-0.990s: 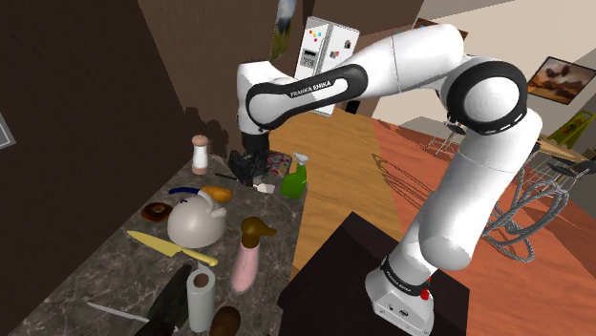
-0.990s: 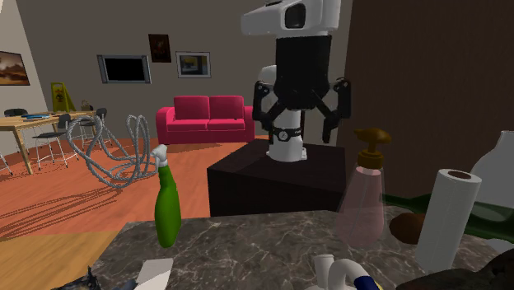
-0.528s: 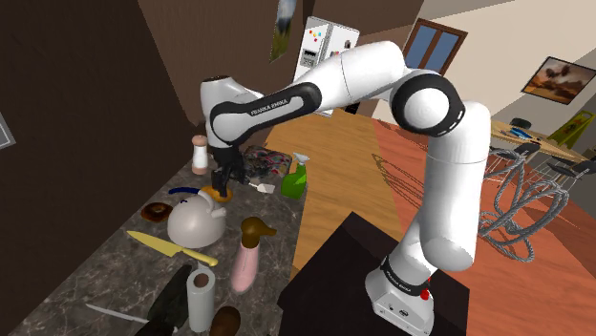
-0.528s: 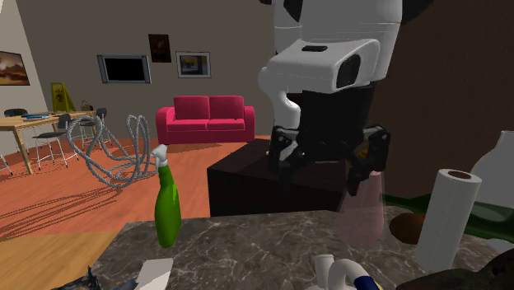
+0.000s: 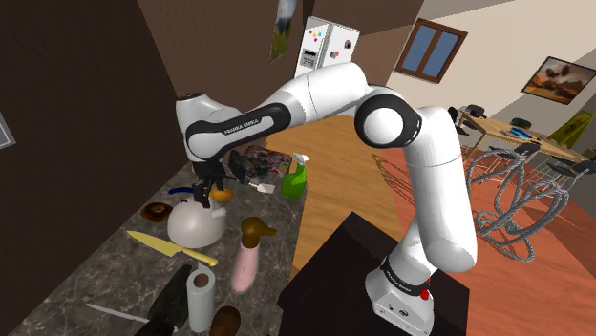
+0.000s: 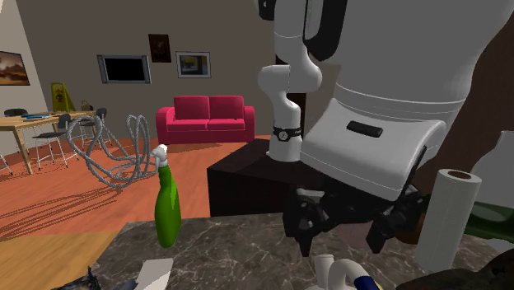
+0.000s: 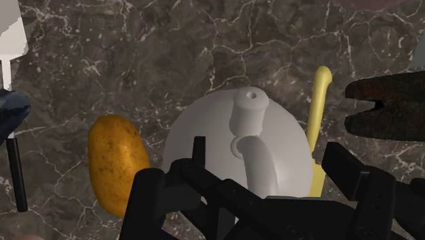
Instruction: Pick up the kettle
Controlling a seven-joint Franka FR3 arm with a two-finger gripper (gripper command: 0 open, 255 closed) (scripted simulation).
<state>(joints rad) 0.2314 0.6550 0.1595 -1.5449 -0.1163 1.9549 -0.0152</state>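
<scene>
The gripper (image 5: 208, 191) is held spread just above the white kettle (image 5: 194, 223) on the worktop (image 5: 88, 277), so its handle can be straddled.

light: even, flat | counter (image 5: 86, 277) — dim | floor (image 5: 334, 181) — brighter

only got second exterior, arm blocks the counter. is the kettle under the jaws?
Observer: Yes. Wrist view shows the white kettle directly below, between the open jaws.
Operator: lined up with the handle?
Observer: The handle lies about midway between them, running across their closing line; they don't clasp it.
Operator: clutter nearby?
Observer: A brown-orange potato-like lump on one side of the kettle, a yellow knife on the other, both close.
</scene>
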